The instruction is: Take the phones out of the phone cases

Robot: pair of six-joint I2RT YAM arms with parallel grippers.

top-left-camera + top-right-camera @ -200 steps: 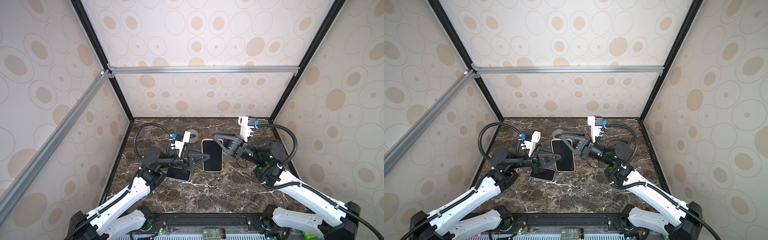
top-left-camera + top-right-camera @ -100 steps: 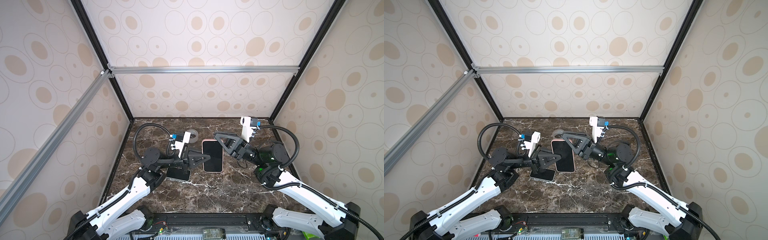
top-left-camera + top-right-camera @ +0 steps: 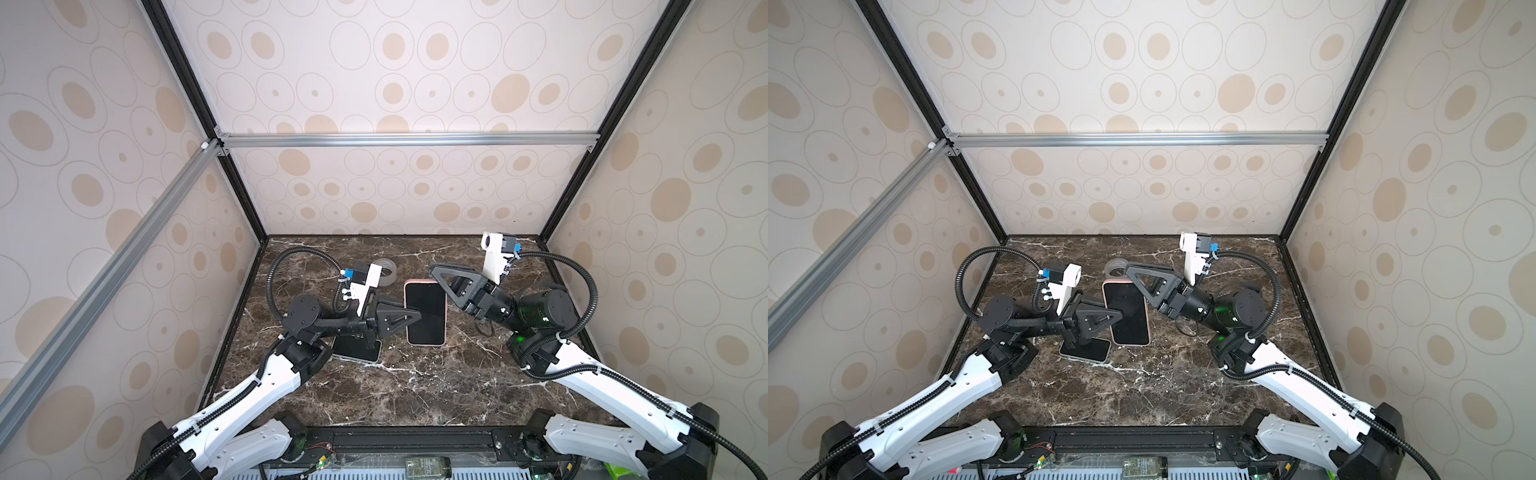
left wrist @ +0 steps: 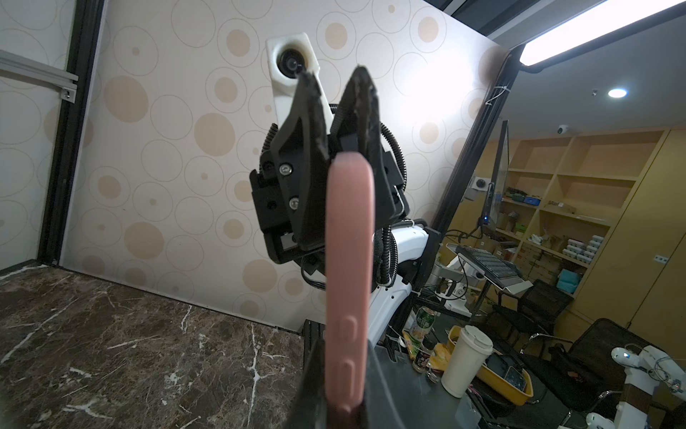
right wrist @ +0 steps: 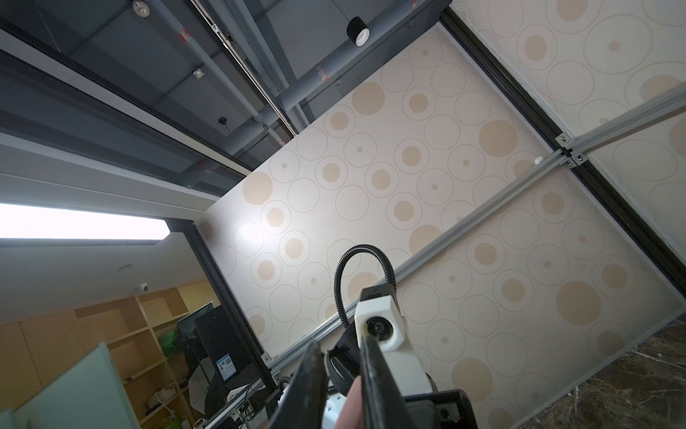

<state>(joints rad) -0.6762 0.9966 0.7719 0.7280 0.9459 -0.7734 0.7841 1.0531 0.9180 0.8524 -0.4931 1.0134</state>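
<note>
The left jaws clamp the smooth pink phone case (image 4: 349, 260) (rounded edges); right jaws seemingly too.

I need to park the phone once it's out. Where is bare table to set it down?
Widest: the front half of the table, between the arms. Smaller: the back strip right of the tape roll. Crowded: centre-left, where left gripper and right gripper clamp the cased phone, a second phone lying beneath the left one.

Dark veined marble tabletop (image 3: 415, 395) under me, grey tape roll (image 3: 387, 271) lying flat near its back edge, spotted beige wall panels (image 3: 395, 195) around, aluminium rail (image 3: 395, 139) across them, outside a white lidded cup (image 4: 467, 360) beside a yellow tray (image 4: 499, 384)
</note>
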